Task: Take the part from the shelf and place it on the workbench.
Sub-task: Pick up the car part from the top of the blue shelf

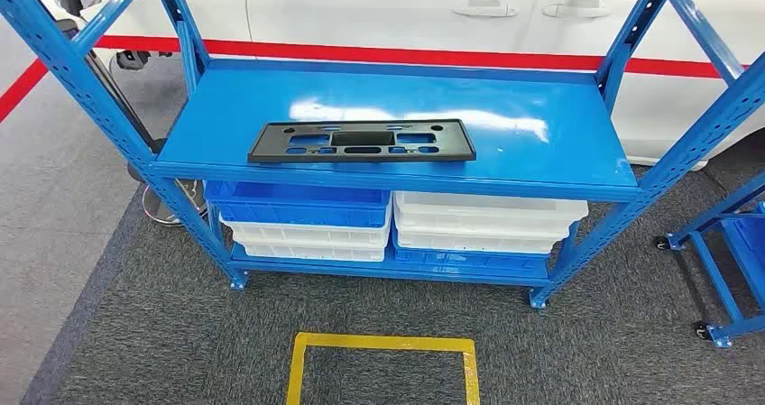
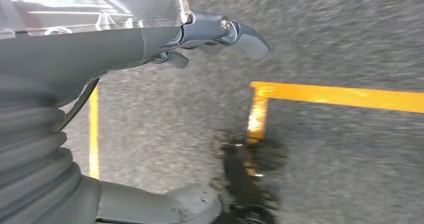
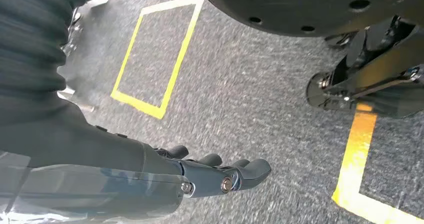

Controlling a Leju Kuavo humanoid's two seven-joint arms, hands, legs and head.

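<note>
Lying on shelf [image 1: 559, 125], part [image 1: 362, 141], unheld.

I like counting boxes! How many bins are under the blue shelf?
6 show: a blue bin atop two white bins on the left, two white bins stacked on a blue bin on the right. More may hide behind.

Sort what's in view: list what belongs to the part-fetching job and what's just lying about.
Job:
black part
blue shelf on which it lies
left hand, empty
right hand, empty

Lying about:
blue crates
white crates
yellow floor square
white car
</note>
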